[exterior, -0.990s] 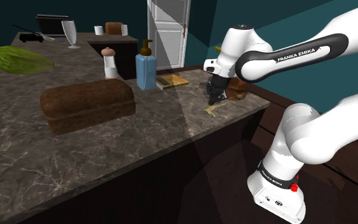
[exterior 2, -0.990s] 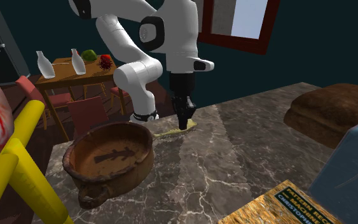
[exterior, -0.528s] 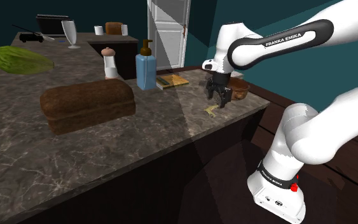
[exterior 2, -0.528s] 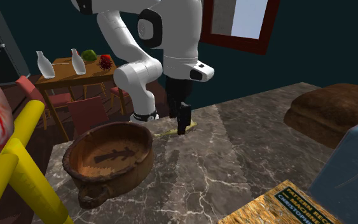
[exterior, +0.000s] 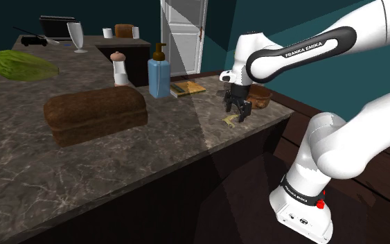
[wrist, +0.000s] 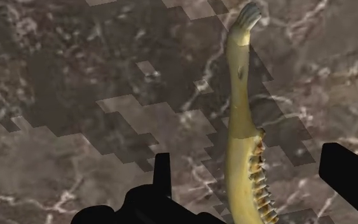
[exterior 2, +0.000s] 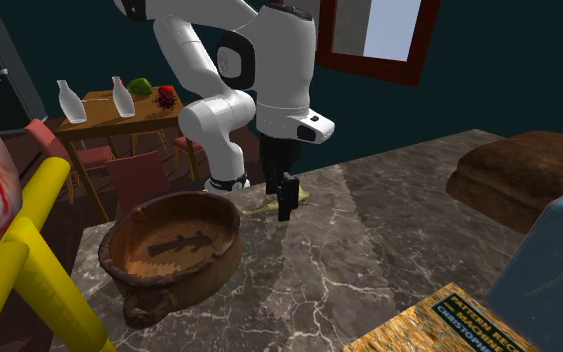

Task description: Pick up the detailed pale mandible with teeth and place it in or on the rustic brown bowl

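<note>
The pale yellowish mandible with a row of teeth lies flat on the dark marble counter, close to the counter's corner. My gripper hangs open just above it; the bone lies between the two fingers and neither touches it. In the shoulder view the gripper points down over the mandible. The brown bowl sits just behind the hand. In the second exterior view the bowl stands on that view's left of the gripper, holding nothing, and an end of the mandible shows beside the fingers.
A brown bread loaf, a blue soap dispenser, a book and a white shaker stand further along the counter. The counter's edge runs right beside the mandible. A yellow-limbed doll stands near the bowl.
The fingers were shut down at the mandible one second ago and now stand open. The hand has sunk slightly and turned. The mandible stays on the counter.
</note>
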`<act>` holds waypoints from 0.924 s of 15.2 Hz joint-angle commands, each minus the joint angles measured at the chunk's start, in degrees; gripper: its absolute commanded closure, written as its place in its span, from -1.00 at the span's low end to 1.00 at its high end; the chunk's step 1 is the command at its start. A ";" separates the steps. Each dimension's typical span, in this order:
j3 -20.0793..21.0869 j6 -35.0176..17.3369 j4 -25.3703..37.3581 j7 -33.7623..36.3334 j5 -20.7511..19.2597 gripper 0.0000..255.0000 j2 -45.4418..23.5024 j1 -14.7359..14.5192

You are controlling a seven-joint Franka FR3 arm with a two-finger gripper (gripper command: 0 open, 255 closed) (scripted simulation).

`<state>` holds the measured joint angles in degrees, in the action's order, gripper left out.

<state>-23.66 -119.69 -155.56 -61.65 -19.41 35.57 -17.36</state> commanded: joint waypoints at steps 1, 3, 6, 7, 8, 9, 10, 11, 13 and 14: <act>-0.01 -0.06 -0.05 0.00 -0.02 -1.00 0.00 0.01; -0.01 -0.04 -0.04 0.00 -0.01 -1.00 0.00 0.01; -0.02 -0.05 -0.03 -0.01 -0.02 1.00 -0.02 0.01; -0.05 -0.12 -0.07 -0.03 -0.04 1.00 -0.04 0.03; -0.07 -0.08 -0.08 -0.06 -0.07 1.00 0.02 0.06; -0.07 -0.17 -0.21 -0.03 -0.10 1.00 0.05 0.08; -0.09 -0.33 -0.27 0.00 -0.10 1.00 -0.06 0.06; -0.13 -0.45 -0.29 -0.01 -0.11 1.00 -0.17 0.05; 0.00 -0.06 -0.05 0.00 -0.01 1.00 -0.01 0.02; 0.22 0.88 0.46 -0.06 0.16 1.00 0.43 0.00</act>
<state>-23.48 -119.17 -155.27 -61.69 -19.25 35.97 -17.37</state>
